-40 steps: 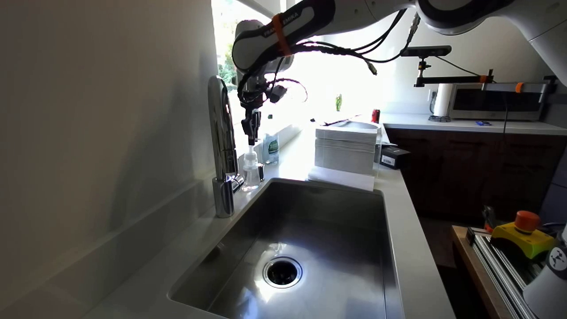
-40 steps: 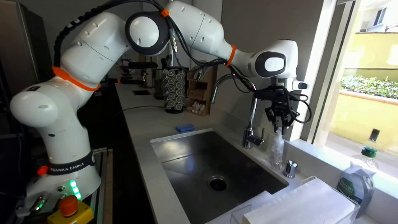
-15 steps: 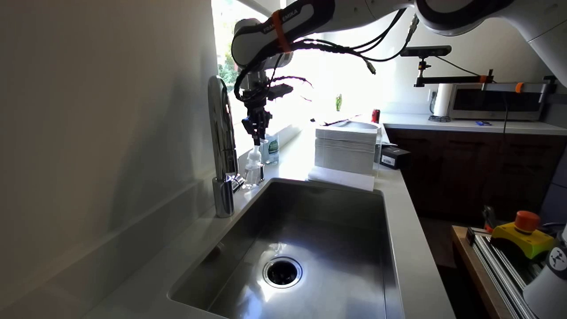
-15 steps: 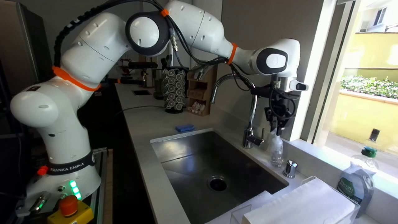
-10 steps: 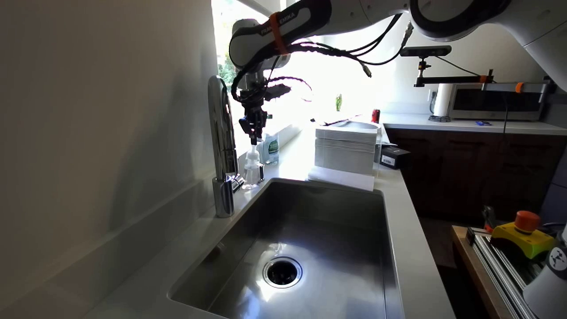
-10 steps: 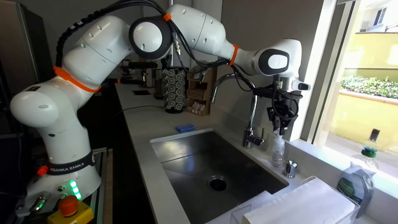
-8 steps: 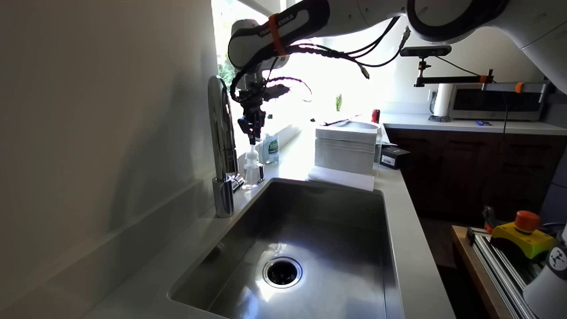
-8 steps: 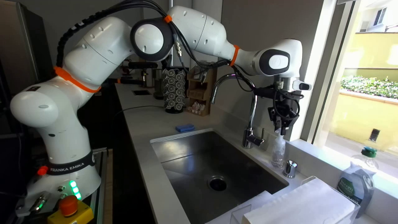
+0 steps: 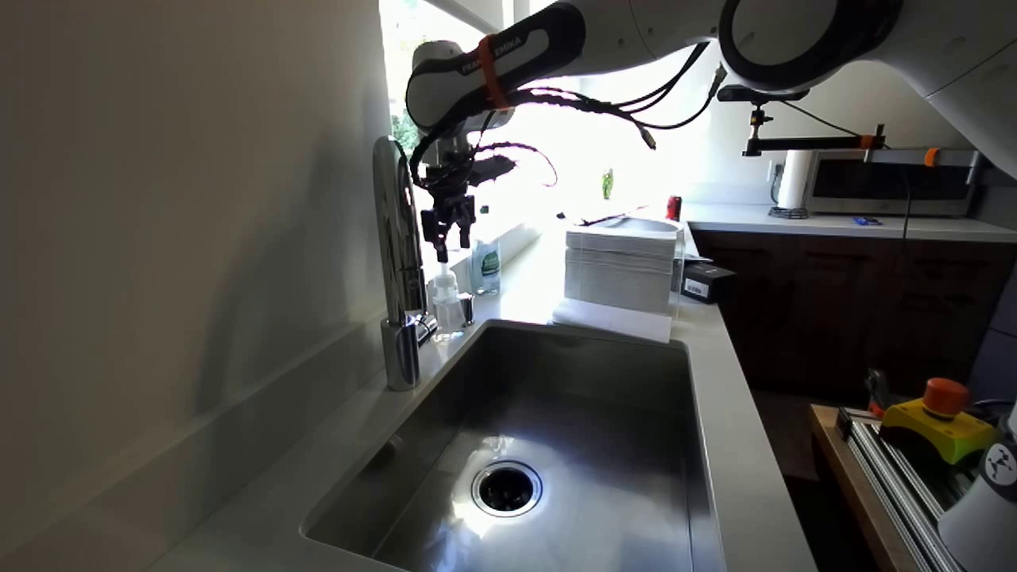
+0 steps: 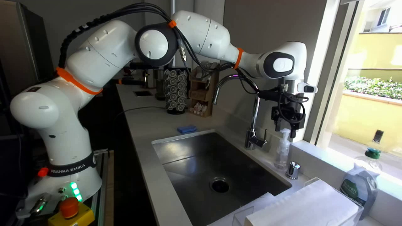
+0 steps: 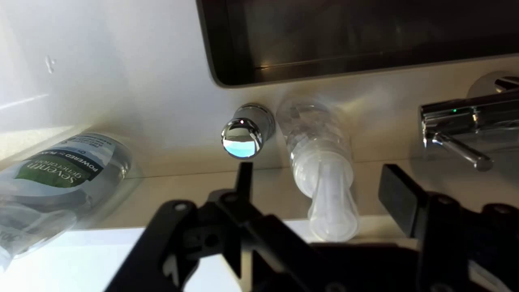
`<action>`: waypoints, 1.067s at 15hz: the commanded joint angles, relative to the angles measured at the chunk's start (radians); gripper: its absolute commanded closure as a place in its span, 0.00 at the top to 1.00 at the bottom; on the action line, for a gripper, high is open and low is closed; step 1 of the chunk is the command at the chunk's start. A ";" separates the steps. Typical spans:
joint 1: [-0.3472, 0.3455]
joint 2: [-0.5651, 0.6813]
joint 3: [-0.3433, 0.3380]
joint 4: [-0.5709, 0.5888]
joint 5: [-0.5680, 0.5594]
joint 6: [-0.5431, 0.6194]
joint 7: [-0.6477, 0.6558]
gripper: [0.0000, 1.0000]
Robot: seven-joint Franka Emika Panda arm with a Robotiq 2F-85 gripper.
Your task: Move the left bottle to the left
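Pump bottle (image 11: 319,158): looks thin plastic, probably light, squeezable, slick if wet | hold: stiffer collar (image 11: 307,173), not pump head (image 11: 334,219) | gripper (image 11: 318,175): jaws apart

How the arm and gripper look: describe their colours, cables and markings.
The arm is white with rounded joints and orange bands; black cables run along it, and a dark base collar reads FRANKA EMIKA. The gripper is black and angular, with two blocky fingers.
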 commanded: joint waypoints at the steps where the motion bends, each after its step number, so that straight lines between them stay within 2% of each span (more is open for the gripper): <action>1: 0.001 -0.015 0.006 -0.006 0.009 0.010 0.006 1.00; 9: -0.006 -0.162 0.019 -0.151 0.012 0.083 -0.032 1.00; 16: -0.020 -0.353 0.025 -0.399 0.022 0.211 -0.116 1.00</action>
